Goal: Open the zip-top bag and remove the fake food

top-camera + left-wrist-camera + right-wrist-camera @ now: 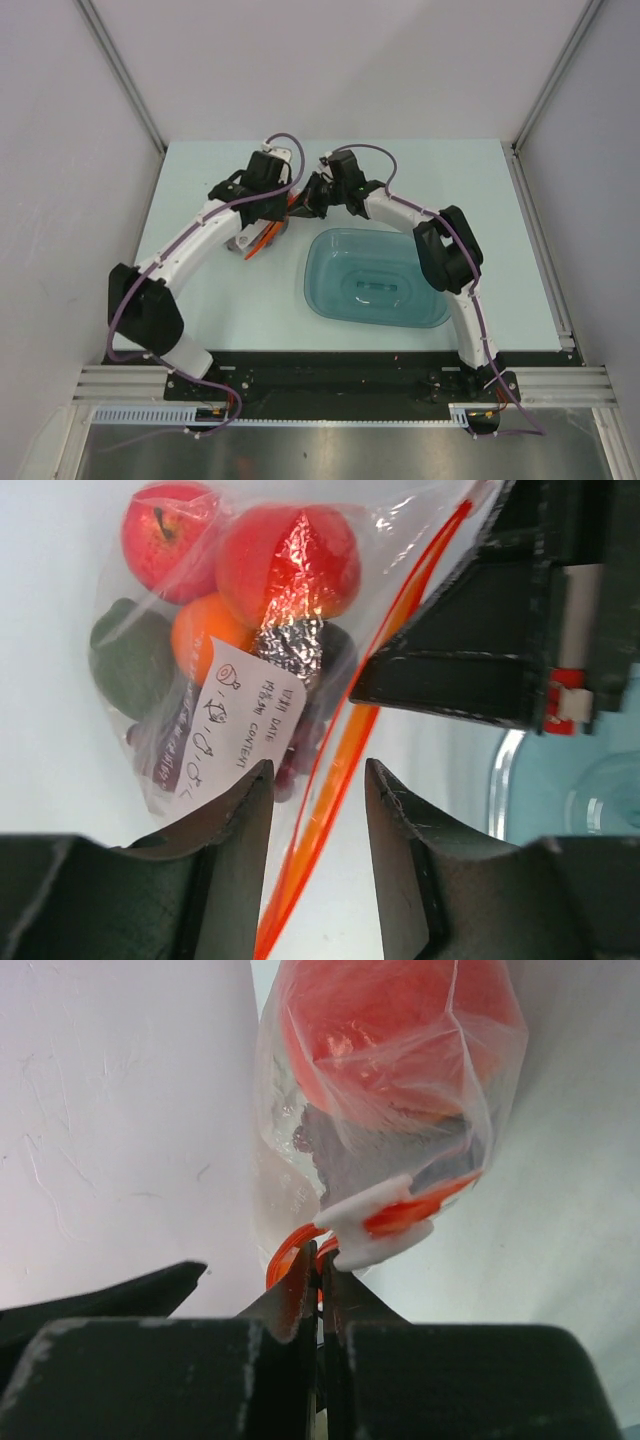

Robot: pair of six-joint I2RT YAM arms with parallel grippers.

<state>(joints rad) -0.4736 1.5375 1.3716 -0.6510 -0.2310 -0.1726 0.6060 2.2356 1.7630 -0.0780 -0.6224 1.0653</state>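
The zip-top bag (215,630) sits between the two arms, toward the far edge of the table (230,300) and left of its middle. It is just off the far-left corner of the teal tub (340,270). The fake food (285,565) is all inside: two red fruits, an orange, a green one, a dark one and grapes, bunched behind a white handwritten label (250,720).

The right tool (320,1258) is clenched on the bag's mouth. Its fingers are pressed together with the orange zip strip (345,750) pinched between them, just beside a white clip-like piece (375,1222) on that strip. The left tool (318,780) is released, its fingers apart. In the left wrist view the strip runs through the gap between them. Whether either finger touches the plastic is not clear.

The step in hand looks like taking a second hold on the mouth so the seal can be pulled apart. To do it well:

- The left tool should close on one lip only, opposite the lip the right tool holds. If both tools grip the whole strip, pulling only stretches it.
- It should bite just below the strip, where the film is flat, since crinkly plastic slips easily.
- The two tools should then pull apart across the seal, not along it.
- The bag's belly should stay low so the fruit does not spill before the tub is under it.
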